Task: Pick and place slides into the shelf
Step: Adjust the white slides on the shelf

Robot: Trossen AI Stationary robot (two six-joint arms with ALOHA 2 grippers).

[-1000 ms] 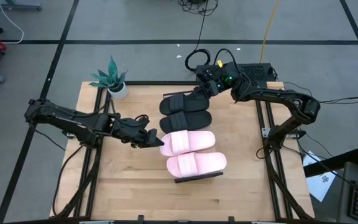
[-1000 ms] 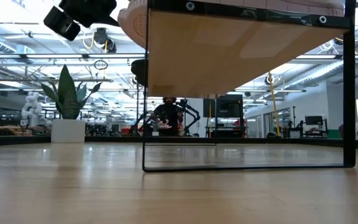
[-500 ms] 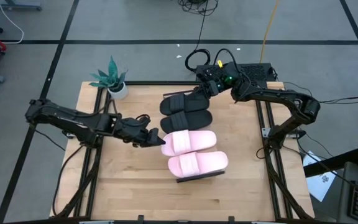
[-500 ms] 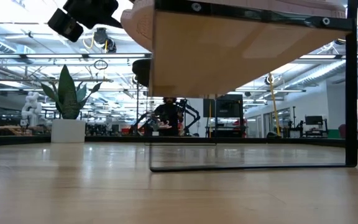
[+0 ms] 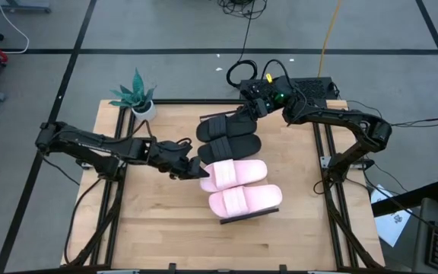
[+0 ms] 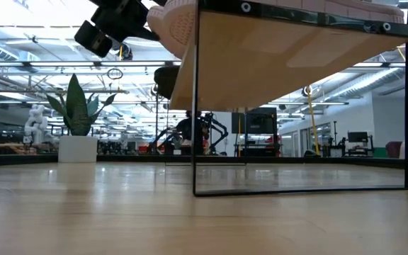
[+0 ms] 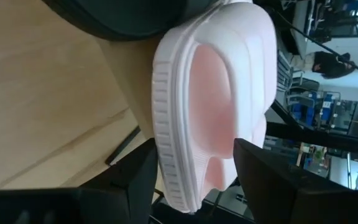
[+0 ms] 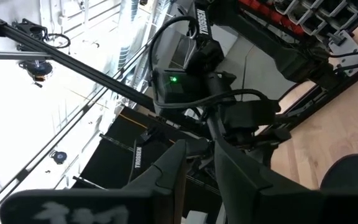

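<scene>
The shelf (image 5: 247,217) stands mid-table, its underside (image 6: 296,64) filling the low view. On it lie two black slides (image 5: 227,146) (image 5: 217,126) on the far part and two pink slides (image 5: 234,173) (image 5: 245,199) on the near part. My left gripper (image 5: 197,169) comes from the table's left and is shut on the farther pink slide (image 7: 216,106). My right gripper (image 5: 245,112) hangs by the farthest black slide's right end. Its fingers (image 8: 174,167) stand a narrow gap apart with nothing between them. My left gripper pinches the pink slide's left end (image 7: 191,186) between its two fingers, one under the ribbed sole and one on the footbed. The fingers (image 7: 138,177) come slanting down from the table's left, along the slide. That end (image 6: 177,21) overhangs the shelf's left edge; the rest lies on the shelf.
A potted plant (image 5: 139,97) stands at the table's far left corner. Bare wood lies along the near edge (image 5: 204,243) and left of the shelf. A person works in the room behind (image 6: 190,131).
My left gripper has moved toward the table's right edge, still shut on the pink slide. The slide has gone right with it, and the shelf with all its slides has slid a little to the right along the table.
</scene>
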